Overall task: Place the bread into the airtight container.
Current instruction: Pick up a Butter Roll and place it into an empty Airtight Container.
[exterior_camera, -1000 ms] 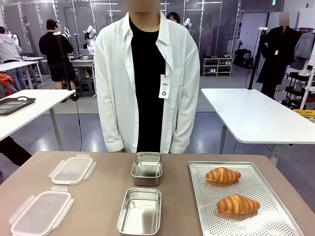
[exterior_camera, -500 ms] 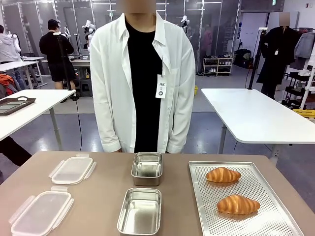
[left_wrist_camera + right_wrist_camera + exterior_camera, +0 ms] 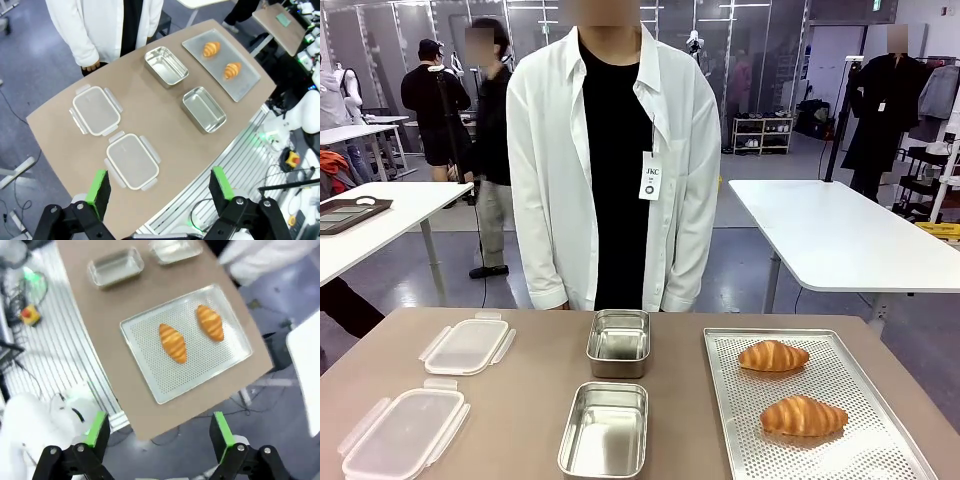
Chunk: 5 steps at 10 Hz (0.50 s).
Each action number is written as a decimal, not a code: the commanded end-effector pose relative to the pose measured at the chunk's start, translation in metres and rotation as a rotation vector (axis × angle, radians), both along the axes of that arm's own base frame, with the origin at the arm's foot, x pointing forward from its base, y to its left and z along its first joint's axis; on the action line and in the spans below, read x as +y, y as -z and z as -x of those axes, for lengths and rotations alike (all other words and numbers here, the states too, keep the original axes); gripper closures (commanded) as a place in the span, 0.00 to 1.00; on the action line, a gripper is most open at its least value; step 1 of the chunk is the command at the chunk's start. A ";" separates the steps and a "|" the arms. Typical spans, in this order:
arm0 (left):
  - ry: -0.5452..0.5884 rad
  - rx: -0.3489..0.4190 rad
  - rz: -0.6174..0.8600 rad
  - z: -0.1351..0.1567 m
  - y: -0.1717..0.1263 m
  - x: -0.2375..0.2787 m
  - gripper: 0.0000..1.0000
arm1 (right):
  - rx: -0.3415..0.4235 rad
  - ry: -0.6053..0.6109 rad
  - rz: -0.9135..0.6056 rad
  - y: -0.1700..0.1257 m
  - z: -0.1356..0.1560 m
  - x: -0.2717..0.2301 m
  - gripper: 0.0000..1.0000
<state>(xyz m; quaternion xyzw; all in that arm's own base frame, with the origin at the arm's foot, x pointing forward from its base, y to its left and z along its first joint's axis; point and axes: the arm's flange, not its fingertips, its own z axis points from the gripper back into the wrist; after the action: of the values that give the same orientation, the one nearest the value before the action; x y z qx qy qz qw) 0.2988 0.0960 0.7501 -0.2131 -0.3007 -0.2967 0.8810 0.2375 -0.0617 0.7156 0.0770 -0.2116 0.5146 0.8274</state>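
Note:
Two croissants, the bread, lie on a perforated metal tray (image 3: pixel 840 455) at the right: one farther (image 3: pixel 773 355), one nearer (image 3: pixel 803 416). Two open steel containers stand in the middle, one far (image 3: pixel 619 342) and one near (image 3: pixel 605 429). Their two clear lids (image 3: pixel 468 345) (image 3: pixel 402 432) lie at the left. My left gripper (image 3: pixel 159 185) hangs open high above the table's near edge, over the lids (image 3: pixel 132 161). My right gripper (image 3: pixel 157 430) is open too, high above the tray (image 3: pixel 150 332) with both croissants (image 3: pixel 173 343) (image 3: pixel 210 322) below it.
A person in a white shirt (image 3: pixel 615 160) stands at the far edge, arms down. Other white tables (image 3: pixel 830 235) stand behind. Bare tabletop (image 3: pixel 520 390) lies between lids and containers.
The person at the far side has shifted slightly. Another person has walked into the background at the left. Nothing on the table has moved.

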 end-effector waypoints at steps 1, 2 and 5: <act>0.015 -0.006 -0.009 0.001 -0.002 0.000 0.00 | -0.128 -0.261 0.137 0.007 -0.005 0.029 0.00; 0.015 -0.006 -0.009 0.001 -0.002 0.000 0.00 | -0.140 -0.346 0.191 0.023 -0.006 0.053 0.00; 0.015 -0.006 -0.009 0.001 -0.002 0.000 0.00 | -0.100 -0.437 0.289 0.090 -0.028 0.111 0.00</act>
<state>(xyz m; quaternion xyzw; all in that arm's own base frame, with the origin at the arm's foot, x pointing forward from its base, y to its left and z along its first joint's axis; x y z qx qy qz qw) 0.2989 0.0958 0.7504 -0.2126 -0.3007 -0.2967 0.8811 0.2571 0.0477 0.6499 -0.0089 -0.1537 0.7051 0.6922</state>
